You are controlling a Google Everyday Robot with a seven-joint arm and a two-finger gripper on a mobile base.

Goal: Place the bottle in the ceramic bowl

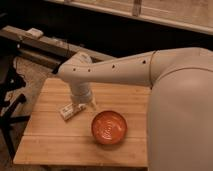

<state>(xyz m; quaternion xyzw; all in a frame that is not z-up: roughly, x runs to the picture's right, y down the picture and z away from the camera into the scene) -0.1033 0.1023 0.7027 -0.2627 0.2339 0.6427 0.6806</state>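
Pointing straight down over the wooden table point(45, 145), the wrist hangs from an arm stretching off right. The bottle point(70, 111) lies flat, long axis lower-left to upper-right, upper end below the gripper point(86, 103), which is open high above it. The ceramic bowl point(109, 127) sits right, apart.

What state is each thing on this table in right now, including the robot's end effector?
Ceramic bowl: upright on the table, empty.
Bottle: lying flat on the table, outside the bowl.
End effector: above the bottle, high over the table; holding nothing.
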